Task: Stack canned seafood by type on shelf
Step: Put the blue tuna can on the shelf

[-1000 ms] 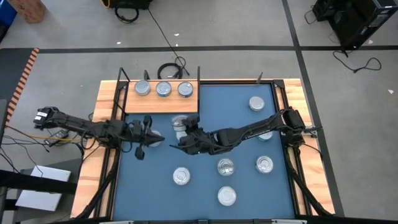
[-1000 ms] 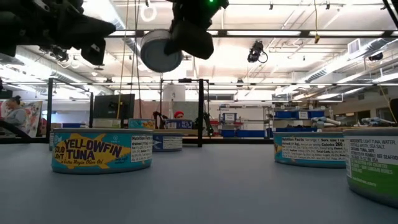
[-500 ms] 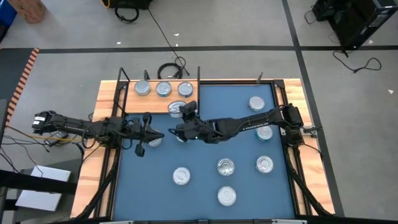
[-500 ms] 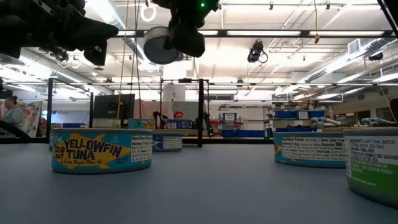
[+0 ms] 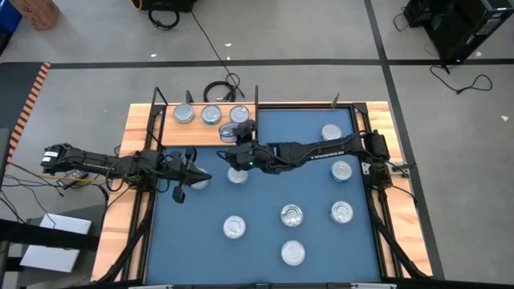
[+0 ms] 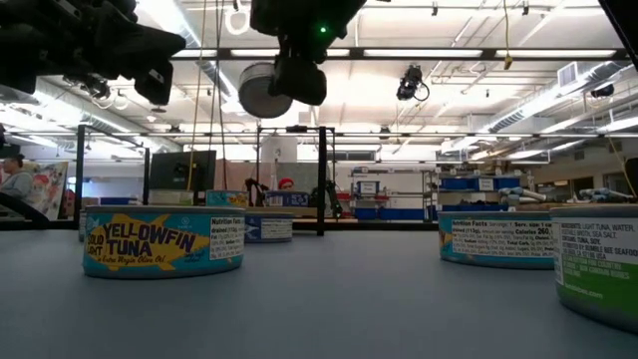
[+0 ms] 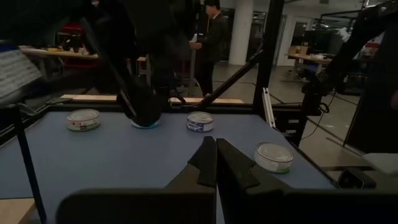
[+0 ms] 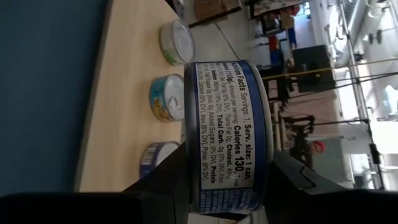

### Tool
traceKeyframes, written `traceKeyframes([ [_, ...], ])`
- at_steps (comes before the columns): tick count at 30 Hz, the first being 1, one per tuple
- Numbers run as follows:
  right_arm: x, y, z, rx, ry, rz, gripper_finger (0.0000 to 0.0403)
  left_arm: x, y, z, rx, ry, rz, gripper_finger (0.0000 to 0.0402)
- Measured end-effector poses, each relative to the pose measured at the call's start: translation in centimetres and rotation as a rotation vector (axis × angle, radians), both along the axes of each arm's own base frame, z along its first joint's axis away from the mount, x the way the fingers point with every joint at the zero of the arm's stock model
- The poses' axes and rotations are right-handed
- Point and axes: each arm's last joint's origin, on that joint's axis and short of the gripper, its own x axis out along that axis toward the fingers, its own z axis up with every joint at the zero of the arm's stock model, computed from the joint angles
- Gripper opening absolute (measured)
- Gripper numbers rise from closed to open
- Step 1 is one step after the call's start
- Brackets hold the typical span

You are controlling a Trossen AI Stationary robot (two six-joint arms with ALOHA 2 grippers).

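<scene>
Honestly, the carried tin is the whole game here: the right gripper has it pinched by the rim and is holding it up off the surface, right at the shelf's near edge toward its right end, close to the counter's far edge. Three tins already sit in a row on the board, so I'd match the label before committing, then lower it flat and centred on the same kind, letting go only once it's seated, because a tilted drop on a shiny lid will probably slide. The left gripper waits over the blue mat near the counter's left edge, fingers pinched together with nothing between them. Hard part: from above the fingers partly cover the held tin, and the shelf tins' labels are too small for me to read the types.
</scene>
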Motion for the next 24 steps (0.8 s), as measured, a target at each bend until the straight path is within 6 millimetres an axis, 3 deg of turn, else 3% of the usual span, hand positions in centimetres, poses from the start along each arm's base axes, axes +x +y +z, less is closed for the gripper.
traceKeyframes([
  [3, 0.5, 0.0, -0.8, 0.004, 0.007, 0.014, 0.0143, 0.0, 0.0, 0.0, 0.004, -0.006, 0.0, 0.0003],
  [11, 3.0, 1.5, -5.7, -0.013, 0.127, 0.044, 0.0143, -0.1, -0.1, 1.0, 0.027, -0.031, -0.023, 0.0003],
  [17, 5.8, 2.1, -5.0, -0.029, 0.107, 0.027, 0.0143, -0.6, 0.0, 1.6, 0.027, -0.04, -0.029, 0.0003],
  [24, 6.6, 1.0, -4.3, -0.035, 0.103, -0.02, 0.0143, -1.2, -0.1, 2.2, 0.027, -0.093, -0.065, 0.0003],
])
